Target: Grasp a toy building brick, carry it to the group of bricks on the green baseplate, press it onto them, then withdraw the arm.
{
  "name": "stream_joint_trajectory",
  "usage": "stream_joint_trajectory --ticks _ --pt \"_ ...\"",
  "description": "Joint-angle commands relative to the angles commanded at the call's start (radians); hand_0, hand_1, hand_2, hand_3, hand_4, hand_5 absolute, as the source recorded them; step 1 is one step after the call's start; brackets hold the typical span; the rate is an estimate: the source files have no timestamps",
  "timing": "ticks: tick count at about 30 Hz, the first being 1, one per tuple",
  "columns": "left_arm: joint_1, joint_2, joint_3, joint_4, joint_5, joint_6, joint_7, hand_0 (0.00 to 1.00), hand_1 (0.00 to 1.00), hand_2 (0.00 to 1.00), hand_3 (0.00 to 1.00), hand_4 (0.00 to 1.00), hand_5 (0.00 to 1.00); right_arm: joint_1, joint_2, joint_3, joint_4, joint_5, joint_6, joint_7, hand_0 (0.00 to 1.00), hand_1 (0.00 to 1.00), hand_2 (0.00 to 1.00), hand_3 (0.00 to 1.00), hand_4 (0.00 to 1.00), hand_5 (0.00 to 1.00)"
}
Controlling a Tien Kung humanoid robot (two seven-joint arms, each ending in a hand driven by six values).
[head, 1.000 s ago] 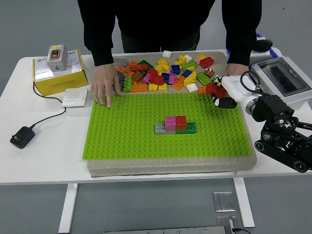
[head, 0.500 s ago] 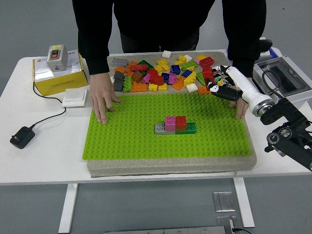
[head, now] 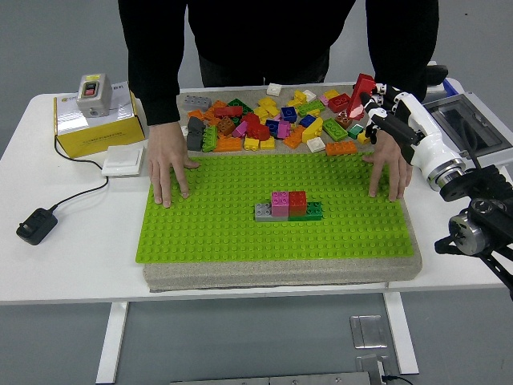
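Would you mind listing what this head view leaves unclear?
- How the right hand grips the red brick: fingers too small to tell.
- The person's head: cut off by the top edge.
- The robot's left arm: out of frame.
- Loose brick pile: lower bricks covered by upper ones.

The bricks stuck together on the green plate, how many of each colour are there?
Bricks in the group on the green baseplate:
grey brick: 1
pink brick: 1
red brick: 1
green brick: 1
Total: 4 colours that I can tell apart, one brick each as far as this view shows.
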Motion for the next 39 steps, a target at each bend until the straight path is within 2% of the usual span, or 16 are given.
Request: stream_joint_trajectory --ticks 7,17,22,28,31,34,39 --pt "-0.001 0.000 0.002 0.000 0.002 0.000 0.000 0.685 0.672 0.620 0.701 0.135 0.651 -0.004 0.001 0.007 -0.007 0.153 0.006 0.007 0.118 0.203 0.579 0.625 0.397 0.349" --pt "-0.001 -0.001 0.002 0.000 0.003 0.000 0.000 0.685 0.672 0.620 0.701 0.136 0.653 -0.015 0.002 0.013 -0.003 0.233 0.024 0.021 0.114 0.201 0.590 0.629 0.396 0.351" --pt "-0.002 -0.002 0.004 0.000 0.001 0.000 -0.001 0.685 0.672 0.621 0.702 0.135 0.657 -0.018 -0.004 0.020 0.033 0.146 -0.024 -0.013 0.112 0.199 0.598 0.631 0.397 0.356" --pt "-0.004 -0.001 0.002 0.000 0.002 0.000 -0.001 0.686 0.673 0.622 0.702 0.135 0.659 0.002 -0.023 -0.004 0.103 -0.027 -0.081 -0.107 0.111 0.197 0.600 0.632 0.402 0.359" --pt "-0.008 -0.001 0.003 0.000 0.001 0.000 -0.002 0.687 0.673 0.623 0.703 0.136 0.659 0.017 -0.028 -0.026 0.123 -0.109 -0.086 -0.132 0.111 0.199 0.600 0.631 0.406 0.361" --pt "-0.008 -0.001 0.002 0.000 0.001 0.000 -0.002 0.687 0.673 0.623 0.703 0.136 0.659 0.023 -0.024 -0.036 0.127 -0.159 -0.079 -0.127 0.111 0.199 0.600 0.631 0.406 0.361" --pt "-0.004 -0.002 0.002 0.000 0.001 0.001 -0.001 0.686 0.673 0.623 0.703 0.137 0.660 0.024 -0.017 -0.043 0.114 -0.095 -0.058 -0.088 0.111 0.196 0.603 0.632 0.406 0.361"
